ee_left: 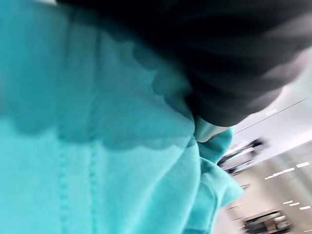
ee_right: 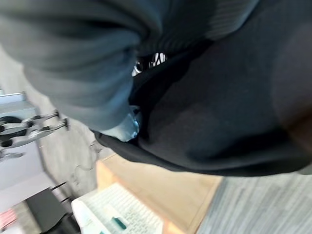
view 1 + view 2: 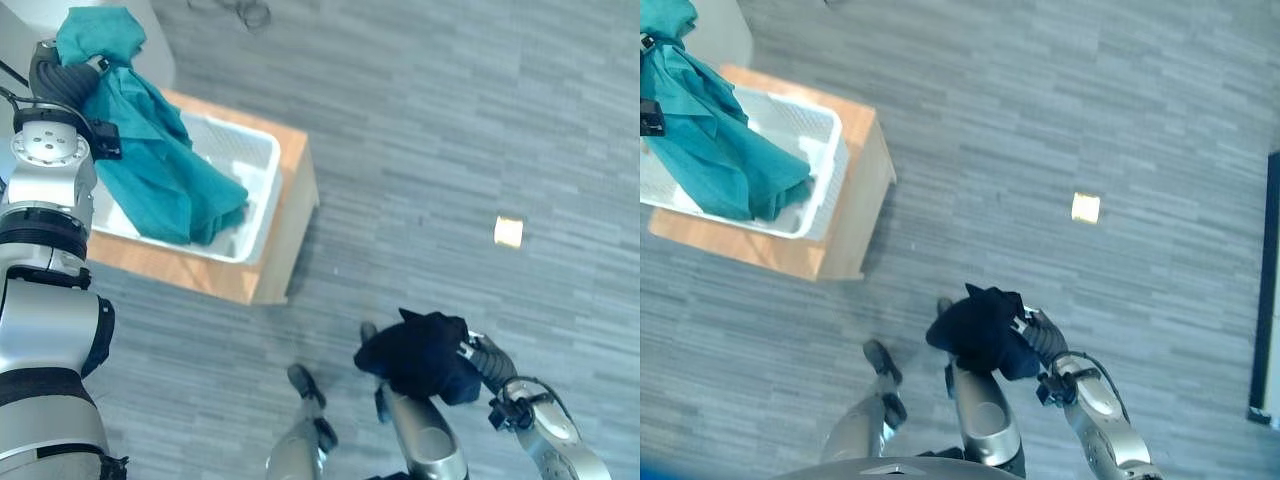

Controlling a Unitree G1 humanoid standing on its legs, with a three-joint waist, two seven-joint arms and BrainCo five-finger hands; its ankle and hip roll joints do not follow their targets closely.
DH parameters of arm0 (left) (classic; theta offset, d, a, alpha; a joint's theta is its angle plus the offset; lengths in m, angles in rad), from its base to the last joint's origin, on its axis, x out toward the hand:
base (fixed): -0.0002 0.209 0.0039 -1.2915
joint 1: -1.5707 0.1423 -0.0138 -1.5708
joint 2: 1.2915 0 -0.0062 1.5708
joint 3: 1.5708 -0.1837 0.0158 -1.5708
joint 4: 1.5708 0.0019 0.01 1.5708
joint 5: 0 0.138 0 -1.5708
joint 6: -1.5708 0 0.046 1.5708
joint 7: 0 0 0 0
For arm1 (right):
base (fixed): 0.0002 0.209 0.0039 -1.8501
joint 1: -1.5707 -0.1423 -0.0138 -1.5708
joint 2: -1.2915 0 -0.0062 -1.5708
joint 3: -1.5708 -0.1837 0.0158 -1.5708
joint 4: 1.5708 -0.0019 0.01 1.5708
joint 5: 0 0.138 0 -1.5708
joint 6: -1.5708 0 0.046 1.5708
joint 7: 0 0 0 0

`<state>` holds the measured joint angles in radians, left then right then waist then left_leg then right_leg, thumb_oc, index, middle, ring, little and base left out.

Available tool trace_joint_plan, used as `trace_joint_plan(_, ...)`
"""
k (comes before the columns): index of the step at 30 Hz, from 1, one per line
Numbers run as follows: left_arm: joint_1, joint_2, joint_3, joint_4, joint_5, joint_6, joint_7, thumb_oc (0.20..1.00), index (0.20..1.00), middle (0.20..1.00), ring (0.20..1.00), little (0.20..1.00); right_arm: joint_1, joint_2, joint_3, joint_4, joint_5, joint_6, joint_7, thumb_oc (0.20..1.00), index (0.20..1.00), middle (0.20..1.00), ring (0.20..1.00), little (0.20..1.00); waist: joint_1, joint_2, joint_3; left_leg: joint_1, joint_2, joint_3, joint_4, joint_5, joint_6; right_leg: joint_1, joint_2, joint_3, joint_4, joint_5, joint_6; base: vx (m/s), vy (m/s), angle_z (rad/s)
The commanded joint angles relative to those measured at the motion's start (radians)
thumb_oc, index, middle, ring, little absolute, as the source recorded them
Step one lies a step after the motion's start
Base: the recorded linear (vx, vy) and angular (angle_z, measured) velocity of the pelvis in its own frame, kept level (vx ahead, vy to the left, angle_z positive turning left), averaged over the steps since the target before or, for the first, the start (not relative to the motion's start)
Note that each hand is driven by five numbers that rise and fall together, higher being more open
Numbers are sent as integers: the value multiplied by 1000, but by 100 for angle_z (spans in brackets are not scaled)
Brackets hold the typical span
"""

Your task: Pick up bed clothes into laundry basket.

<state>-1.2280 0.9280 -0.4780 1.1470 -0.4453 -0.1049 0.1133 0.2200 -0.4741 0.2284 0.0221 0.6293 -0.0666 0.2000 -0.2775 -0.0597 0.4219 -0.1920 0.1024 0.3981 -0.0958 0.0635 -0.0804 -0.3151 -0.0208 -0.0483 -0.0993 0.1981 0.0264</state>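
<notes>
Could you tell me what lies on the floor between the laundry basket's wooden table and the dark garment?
Only bare grey floor, seen in the left eye view.

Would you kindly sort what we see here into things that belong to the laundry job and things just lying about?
Part of the job:
teal cloth, held by the left hand over the basket
white laundry basket
dark garment, bunched on the right hand
wooden stand under the basket

Just lying about:
small pale square on the floor
</notes>
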Motion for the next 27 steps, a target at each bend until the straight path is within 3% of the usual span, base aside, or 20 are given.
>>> trace_joint_plan(1, -58, 47, 3, 35, 135, -5, -24, 200, 200, 200, 200, 200, -3, -10, -20, -50, -6, -43, 9, 200, 200, 200, 200, 200, -8, -1, -39, 55, 89, -6, 9, 51, -79, 33, -70, 19, 23, -78, 149, 0, 0, 0)
trace_joint_plan(3, -51, 34, -49, 57, 260, 15, -45, 200, 200, 200, 200, 200, 11, -4, -28, -44, -6, -43, 12, 200, 200, 200, 200, 200, -13, 2, -32, 62, 88, -1, 9, 48, -79, 34, -70, 23, 25, -77, 148, 12, 1, -5)
trace_joint_plan(8, -70, 13, -105, 49, 345, 24, -63, 200, 200, 200, 200, 200, 6, -7, -24, -37, -13, -47, 12, 200, 200, 200, 200, 200, -17, 10, -32, 69, 86, -2, 9, 44, -78, 38, -72, 20, 27, -83, 146, 7, -8, -9)
trace_joint_plan(10, -92, 30, -153, 50, 406, 25, -84, 200, 200, 200, 200, 200, 7, -10, -24, -39, -16, -47, 17, 200, 200, 200, 200, 200, -14, 15, -33, 71, 85, -3, 9, 43, -77, 40, -73, 17, 27, -83, 146, 9, -12, 5)
trace_joint_plan(11, -109, 56, -217, 49, 501, 24, -109, 200, 200, 200, 200, 200, 10, -11, -24, -38, -18, -48, 23, 200, 200, 200, 200, 200, -11, 24, -34, 74, 84, -4, 9, 42, -77, 45, -74, 14, 26, -84, 147, 8, -9, 5)
trace_joint_plan(15, -123, 84, -285, 45, 602, 18, -118, 200, 200, 200, 200, 200, 3, -15, -6, -28, -24, -47, 37, 200, 200, 200, 200, 200, -4, 30, -31, 79, 83, -4, 9, 40, -78, 51, -74, 8, 25, -86, 148, -5, -6, 6)
trace_joint_plan(24, -75, 84, -268, 57, 631, 24, -143, 200, 200, 200, 200, 200, -10, -33, 10, -30, -18, -53, 47, 200, 200, 200, 200, 200, 1, 38, -24, 80, 84, -6, 9, 41, -78, 54, -74, 3, 25, -86, 147, -1, 0, 1)
trace_joint_plan(25, -73, 81, -270, 58, 640, 26, -148, 304, 304, 304, 304, 304, -11, -32, 8, -28, -18, -54, 46, 200, 200, 200, 200, 200, 0, 38, -24, 80, 84, -6, 9, 41, -78, 55, -74, 3, 25, -86, 148, 0, 0, 0)
trace_joint_plan(26, -79, 76, -277, 61, 653, 29, -153, 1000, 1000, 1000, 1000, 1000, -10, -31, 9, -21, -18, -51, 46, 200, 200, 200, 200, 200, 0, 39, -24, 81, 84, -6, 9, 41, -78, 56, -75, 2, 25, -86, 148, 0, 0, 0)
trace_joint_plan(27, -82, 73, -287, 64, 674, 28, -166, 1000, 1000, 1000, 1000, 1000, -10, -32, 7, -16, -22, -50, 47, 200, 200, 200, 200, 200, -3, 40, -26, 83, 84, -7, 9, 40, -78, 59, -75, 2, 25, -87, 148, 0, 0, 0)
